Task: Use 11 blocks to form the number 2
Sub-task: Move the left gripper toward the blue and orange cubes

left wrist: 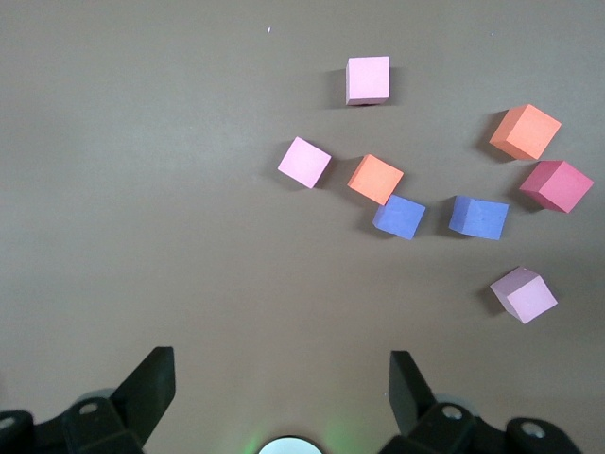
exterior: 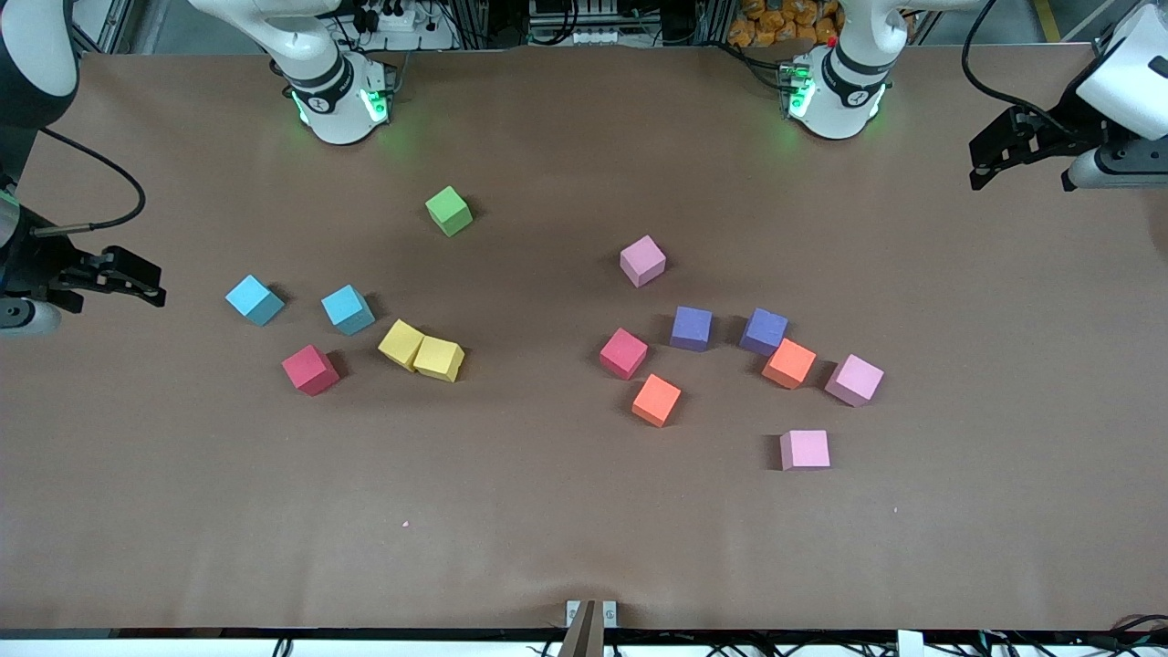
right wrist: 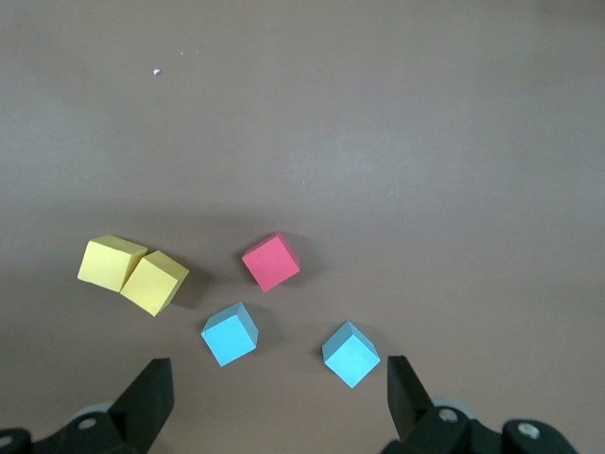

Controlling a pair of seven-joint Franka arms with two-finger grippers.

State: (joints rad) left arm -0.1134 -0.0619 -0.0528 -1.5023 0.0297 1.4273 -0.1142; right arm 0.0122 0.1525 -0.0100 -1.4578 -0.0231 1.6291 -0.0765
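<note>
The left gripper [exterior: 975, 173] is hanging over the table's edge at the left arm's end, its fingers [left wrist: 151, 383] spread wide apart and holding nothing. The right gripper [exterior: 157, 290] is hanging over the edge at the right arm's end, its fingers [right wrist: 151, 388] likewise wide apart and touching nothing. Both arms are waiting clear of the blocks.

The blocks are lying scattered in two loose groups on the brown table [exterior: 547, 511]; no digit is formed yet. Toward the right arm's end, two light blue blocks [exterior: 255, 299] [exterior: 348, 309] are sitting near each other, a red block [exterior: 310, 370] is lying nearer the front camera than both, and two yellow blocks [exterior: 401, 343] [exterior: 439, 359] are touching side by side. A green block [exterior: 449, 211] is sitting apart, nearer the bases.

Toward the left arm's end, a pink block [exterior: 642, 260] is standing alone. Nearer the camera, a second red block [exterior: 623, 353], two purple blocks [exterior: 692, 328] [exterior: 764, 331] and an orange block [exterior: 789, 363] are forming a loose arc, the orange one just beside a purple one. Another orange block [exterior: 657, 400] is lying close to that red block, a pink block [exterior: 854, 380] is sitting near the first orange one, and a third pink block [exterior: 805, 450] is lying nearest the camera.

A wide bare strip is running along the camera's edge of the table, and open cloth is separating the two groups.
</note>
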